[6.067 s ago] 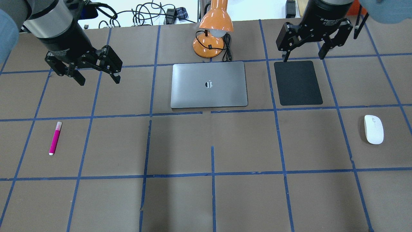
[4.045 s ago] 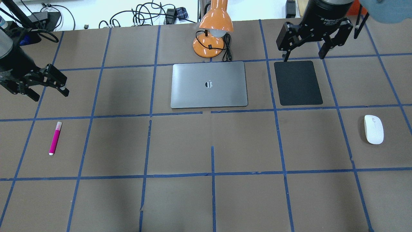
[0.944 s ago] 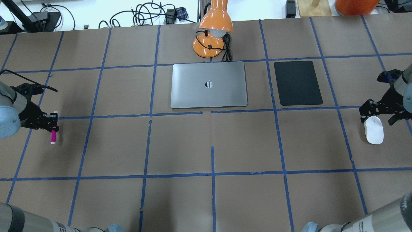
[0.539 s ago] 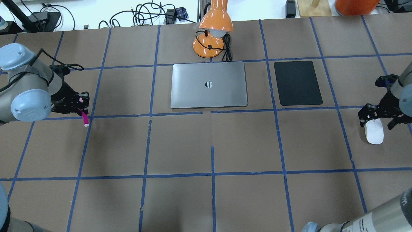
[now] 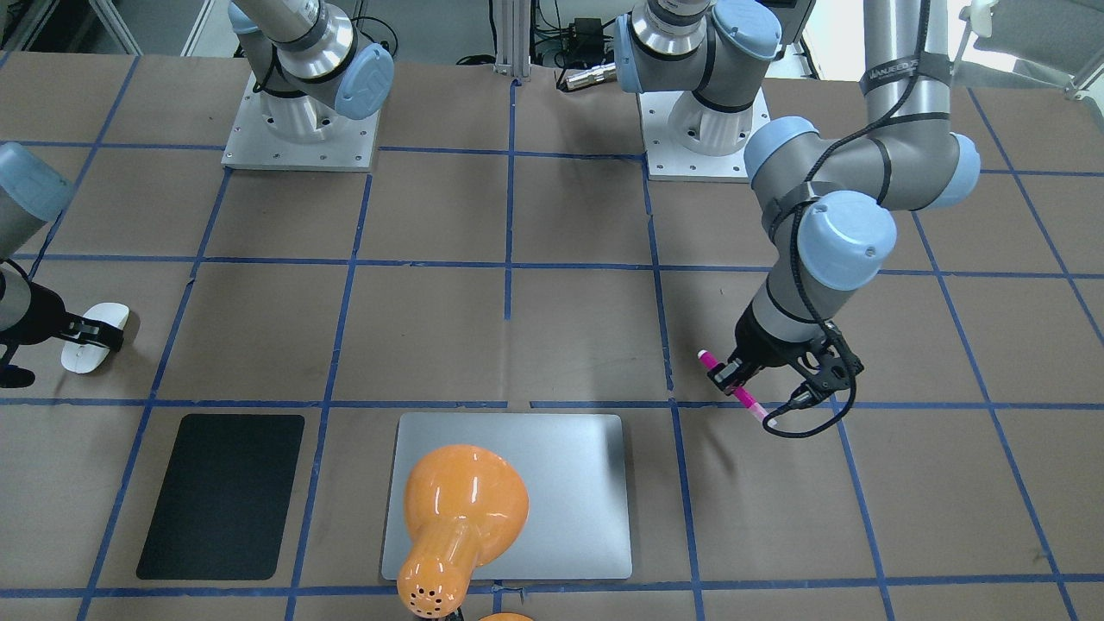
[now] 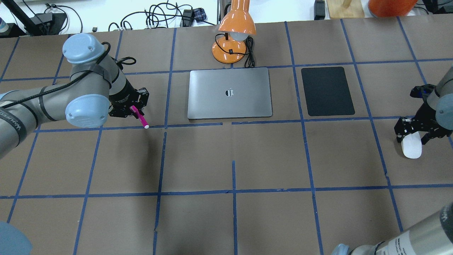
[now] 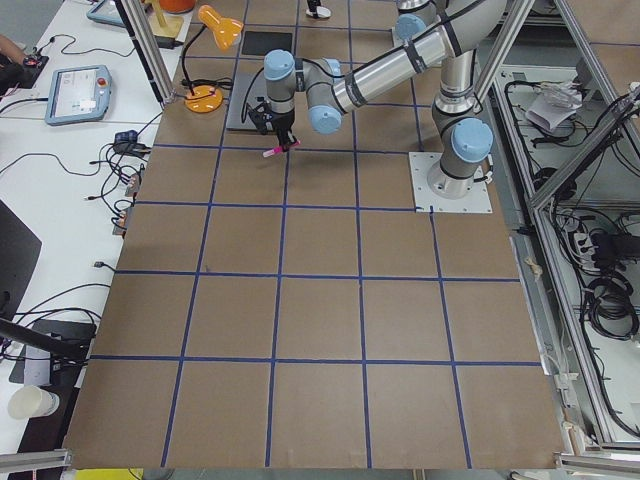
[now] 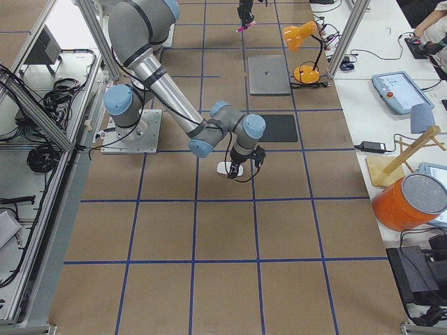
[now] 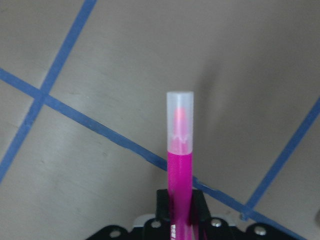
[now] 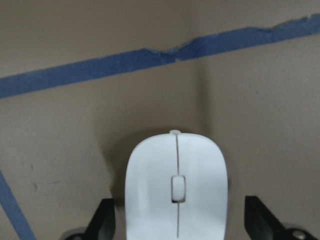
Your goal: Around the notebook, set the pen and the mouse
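Observation:
My left gripper [image 6: 133, 112] is shut on the magenta pen [image 6: 140, 119], holding it tilted a little above the table, just left of the silver notebook [image 6: 230, 92]. In the left wrist view the pen [image 9: 179, 150] sticks out from between the jaws, pale cap end forward. The white mouse [image 6: 411, 149] lies on the table at the far right. My right gripper [image 6: 412, 136] is open and low over it. In the right wrist view its fingers [image 10: 105, 220] flank the mouse [image 10: 176, 190] on both sides.
An orange desk lamp [image 6: 235, 35] stands behind the notebook and covers part of it in the front-facing view. A black pad [image 6: 327, 91] lies right of the notebook. Blue tape lines grid the brown table. The arm bases [image 5: 302, 129] sit at the robot's side.
My left gripper closed on the pen, lifted it and carried it right toward the notebook. My right gripper came down over the mouse, which has not moved.

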{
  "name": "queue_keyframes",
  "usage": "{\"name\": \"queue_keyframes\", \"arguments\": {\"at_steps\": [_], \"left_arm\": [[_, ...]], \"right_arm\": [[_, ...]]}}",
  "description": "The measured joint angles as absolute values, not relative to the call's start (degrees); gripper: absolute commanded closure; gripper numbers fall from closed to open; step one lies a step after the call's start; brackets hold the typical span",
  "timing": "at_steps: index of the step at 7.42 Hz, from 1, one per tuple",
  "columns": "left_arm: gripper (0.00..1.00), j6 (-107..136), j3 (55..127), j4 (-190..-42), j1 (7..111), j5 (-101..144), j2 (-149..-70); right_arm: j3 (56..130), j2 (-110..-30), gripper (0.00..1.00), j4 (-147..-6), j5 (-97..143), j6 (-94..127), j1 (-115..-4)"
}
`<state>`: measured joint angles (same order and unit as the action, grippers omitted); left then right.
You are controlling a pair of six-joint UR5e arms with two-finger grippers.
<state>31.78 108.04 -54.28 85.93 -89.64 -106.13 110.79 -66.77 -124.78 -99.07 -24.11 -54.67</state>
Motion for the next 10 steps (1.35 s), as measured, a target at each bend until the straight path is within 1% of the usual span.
{"name": "queue_keyframes", "arguments": {"at_steps": [1,2,4,6,7,10], "left_arm": [[1.00,38.99,107.86,-54.11,88.67,-88.76,-106.30],[1.00,45.31,107.80,-53.79,90.85,-87.67,-106.41],[1.00,56.56,107.79,-52.80,94.69,-86.85,-107.05],[1.00,69.63,107.83,-51.84,99.95,-86.83,-107.64],[1.00,76.04,107.80,-51.69,102.35,-86.82,-108.17],[1.00,88.58,107.60,-50.24,106.63,-86.75,-110.78]], "right_arm": [[110.79,-66.91,0.78,-124.75,-99.19,-24.75,-54.67],[110.57,-67.35,0.85,-124.73,-99.15,-25.74,-54.71],[108.24,-69.77,0.85,-124.46,-98.59,-26.81,-56.06],[102.28,-70.90,0.86,-121.55,-97.18,-26.88,-61.32],[98.36,-69.23,0.86,-119.95,-94.06,-26.22,-64.40],[83.89,-57.72,0.86,-117.48,-90.09,-18.81,-76.25]]}}
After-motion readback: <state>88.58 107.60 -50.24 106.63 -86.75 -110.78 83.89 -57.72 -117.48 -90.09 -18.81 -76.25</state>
